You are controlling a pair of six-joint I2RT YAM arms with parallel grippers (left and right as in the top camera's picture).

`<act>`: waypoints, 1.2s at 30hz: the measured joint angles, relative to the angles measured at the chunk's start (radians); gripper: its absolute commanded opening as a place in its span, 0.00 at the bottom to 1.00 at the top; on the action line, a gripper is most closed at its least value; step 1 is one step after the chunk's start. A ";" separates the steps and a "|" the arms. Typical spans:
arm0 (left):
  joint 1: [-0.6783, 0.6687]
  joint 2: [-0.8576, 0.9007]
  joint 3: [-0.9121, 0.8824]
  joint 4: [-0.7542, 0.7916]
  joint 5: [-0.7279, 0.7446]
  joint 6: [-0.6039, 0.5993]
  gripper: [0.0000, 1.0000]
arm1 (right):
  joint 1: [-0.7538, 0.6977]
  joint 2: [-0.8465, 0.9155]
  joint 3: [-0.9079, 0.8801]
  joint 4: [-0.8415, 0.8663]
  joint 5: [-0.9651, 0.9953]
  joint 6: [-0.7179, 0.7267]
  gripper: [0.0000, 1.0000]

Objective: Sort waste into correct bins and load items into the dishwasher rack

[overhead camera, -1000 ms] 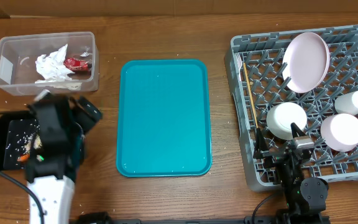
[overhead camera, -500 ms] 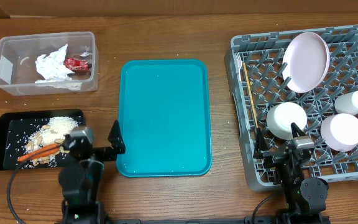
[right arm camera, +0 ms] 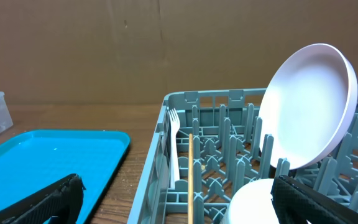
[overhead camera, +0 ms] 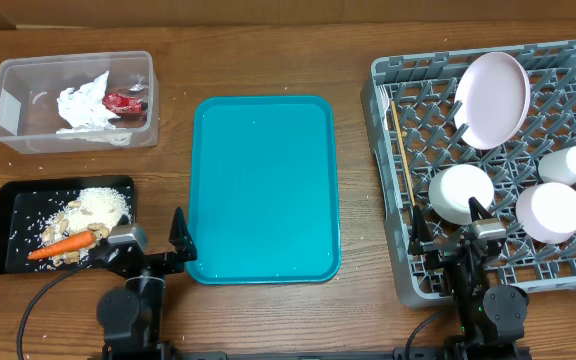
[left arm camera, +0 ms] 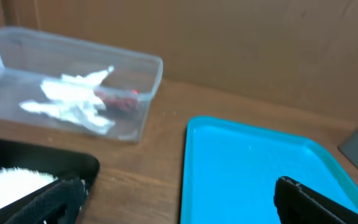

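Note:
The black bin (overhead camera: 8,235) at the front left holds an orange carrot (overhead camera: 65,245), beige nut bits (overhead camera: 68,215) and white rice (overhead camera: 103,203). The clear bin (overhead camera: 73,62) behind it holds crumpled paper and a red wrapper. In the grey dishwasher rack (overhead camera: 393,250) stand a white plate (overhead camera: 491,98), two bowls (overhead camera: 461,193) (overhead camera: 550,212) and a cup (overhead camera: 568,163), with a fork (right arm camera: 174,143) and a wooden stick (overhead camera: 402,150) by its left wall. My left gripper (overhead camera: 151,240) (left arm camera: 182,205) hangs open and empty between the black bin and the teal tray. My right gripper (overhead camera: 448,225) (right arm camera: 185,205) is open and empty over the rack's front left corner.
A flat teal tray (overhead camera: 263,190) lies in the middle of the wooden table, with nothing on it. Stray rice grains dot the wood near the black bin. The rack's raised walls stand close under the right gripper.
My left arm has drawn back from over the black bin to the bin's front right corner, uncovering the carrot, nut bits and rice. The right arm has not moved.

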 measured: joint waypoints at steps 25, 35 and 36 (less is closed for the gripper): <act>0.000 -0.034 0.000 -0.003 -0.027 0.023 1.00 | 0.000 0.000 0.000 0.000 0.000 0.000 1.00; 0.000 -0.034 0.000 -0.003 -0.027 0.023 1.00 | 0.000 0.000 0.000 -0.001 0.000 0.000 1.00; 0.000 -0.034 0.000 -0.003 -0.027 0.023 1.00 | 0.000 0.000 0.000 0.000 0.000 0.000 1.00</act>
